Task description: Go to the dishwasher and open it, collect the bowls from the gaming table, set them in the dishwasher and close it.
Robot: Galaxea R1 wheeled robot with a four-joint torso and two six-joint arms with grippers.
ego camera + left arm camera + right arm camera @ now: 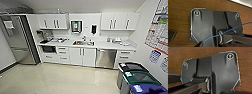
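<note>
Kitchenette, pale floor. Gripper state: can't tell, both wrist cams show a brown wood-grain surface behind the plate. Dishwasher well ahead, shut, under the counter right of the sink. Approach square-on, avoid the bins.

A brushed stainless-steel front is shown by the dishwasher, with a dull metallic sheen. The same brushed metal finish is seen on the refrigerator. The cabinet doors and the counter are finished in smooth matt white. The floor is smooth and glossy, with light reflected on it. The bins appear to be made of plastic. In the wrist views, a brown wood-grain surface is seen.
</note>
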